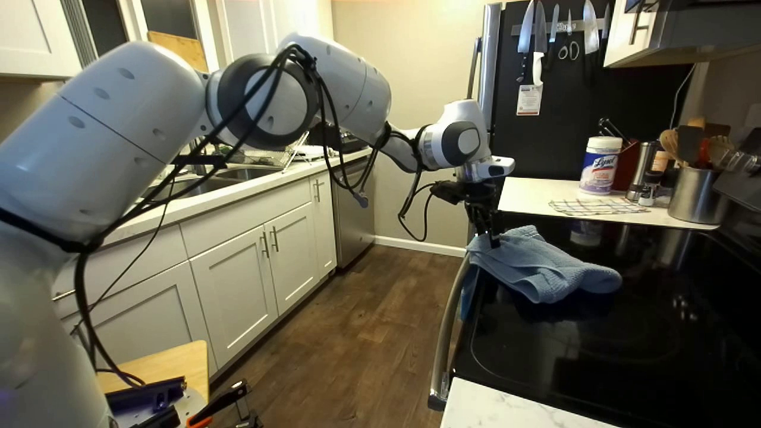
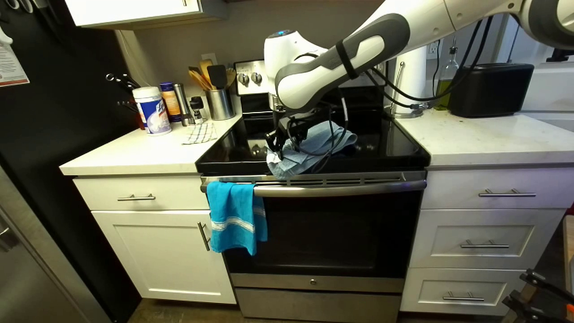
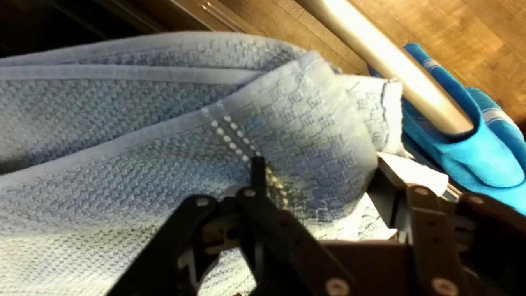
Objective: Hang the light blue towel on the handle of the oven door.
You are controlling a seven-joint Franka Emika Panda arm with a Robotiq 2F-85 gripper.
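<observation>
Jaws apart, the gripper (image 3: 320, 170) straddles a fold of the light blue towel (image 1: 535, 267), the oven door handle (image 2: 336, 190) just outward and below.

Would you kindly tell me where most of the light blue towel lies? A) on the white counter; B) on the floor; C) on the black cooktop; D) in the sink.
C: both exterior views show the light blue towel lying in loose folds on the black cooktop.
</observation>
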